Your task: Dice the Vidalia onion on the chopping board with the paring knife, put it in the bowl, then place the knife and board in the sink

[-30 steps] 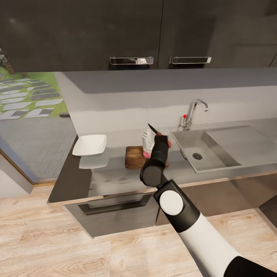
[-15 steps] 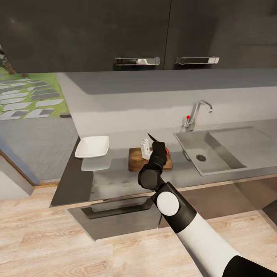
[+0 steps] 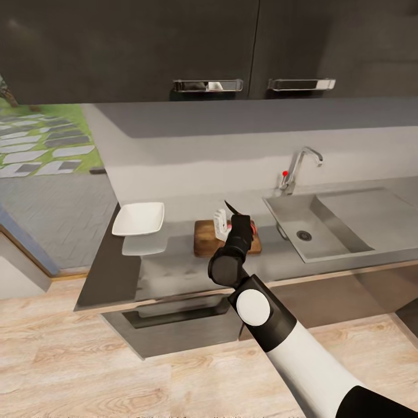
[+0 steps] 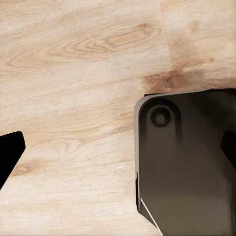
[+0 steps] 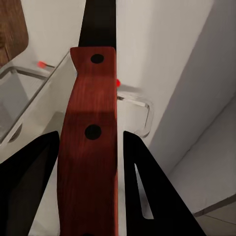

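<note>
My right gripper (image 3: pixel 222 224) hangs over the brown chopping board (image 3: pixel 205 242) on the grey countertop (image 3: pixel 174 270). It is shut on the paring knife's red-brown handle (image 5: pixel 88 147). The knife's dark blade (image 3: pixel 230 207) points up and back toward the wall. The Vidalia onion is mostly hidden behind the gripper and forearm. The white square bowl (image 3: pixel 138 218) stands left of the board. To the board's right is the steel sink (image 3: pixel 325 227), its basin bare around the drain (image 3: pixel 303 235). My left gripper (image 4: pixel 118 147) is open over the wooden floor, beside the robot's dark base.
The chrome tap (image 3: pixel 297 167) with a red knob stands behind the sink. Dark wall cabinets (image 3: pixel 209 46) hang above the counter, and an oven front (image 3: pixel 174 316) sits below it. To the left, the room opens onto a paved, grassy area.
The camera has shifted a little, moving the whole picture right. My right gripper with the knife has dropped slightly toward the board, and the pink spot seen under it earlier still shows a little.
</note>
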{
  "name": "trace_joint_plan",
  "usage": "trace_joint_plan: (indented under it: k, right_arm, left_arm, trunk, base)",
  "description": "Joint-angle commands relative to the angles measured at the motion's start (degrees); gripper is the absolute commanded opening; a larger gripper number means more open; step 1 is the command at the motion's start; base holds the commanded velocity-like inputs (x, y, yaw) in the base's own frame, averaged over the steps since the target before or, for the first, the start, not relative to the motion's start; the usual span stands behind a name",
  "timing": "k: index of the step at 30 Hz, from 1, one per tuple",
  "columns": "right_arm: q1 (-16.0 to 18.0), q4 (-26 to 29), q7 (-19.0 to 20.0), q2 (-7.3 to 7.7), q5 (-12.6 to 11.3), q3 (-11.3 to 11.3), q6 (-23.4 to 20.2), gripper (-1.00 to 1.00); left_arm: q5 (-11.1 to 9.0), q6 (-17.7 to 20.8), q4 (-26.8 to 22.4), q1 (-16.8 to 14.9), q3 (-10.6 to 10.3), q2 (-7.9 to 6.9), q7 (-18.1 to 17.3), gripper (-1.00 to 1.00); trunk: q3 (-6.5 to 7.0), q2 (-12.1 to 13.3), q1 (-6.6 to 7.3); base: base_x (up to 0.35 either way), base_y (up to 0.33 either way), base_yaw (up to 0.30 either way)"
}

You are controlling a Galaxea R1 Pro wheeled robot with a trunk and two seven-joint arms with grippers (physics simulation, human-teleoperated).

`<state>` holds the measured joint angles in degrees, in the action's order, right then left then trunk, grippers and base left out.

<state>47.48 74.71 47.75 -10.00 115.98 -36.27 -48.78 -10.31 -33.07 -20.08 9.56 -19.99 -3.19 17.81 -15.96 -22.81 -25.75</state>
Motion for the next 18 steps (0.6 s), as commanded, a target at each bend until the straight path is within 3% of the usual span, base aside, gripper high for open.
trace_joint_plan:
  k: [1, 18]
  right_arm:
    - [0.1, 0.0, 0.6, 0.0, 0.6, -0.1, -0.1, -1.0]
    - [0.0, -0.1, 1.4, 0.0, 0.6, -0.1, -0.2, -1.0]
  left_arm:
    - [-0.5, -0.1, -0.1, 0.0, -0.5, -0.07, 0.3, 1.0]
    - [-0.5, -0.1, -0.1, 0.0, -0.5, -0.07, 0.3, 1.0]
  trunk:
    - [-0.19, -0.1, -0.03]
    - [-1.74, -0.1, -0.03]
  base:
    - [0.0, 0.0, 0.0]
    - [0.0, 0.0, 0.0]
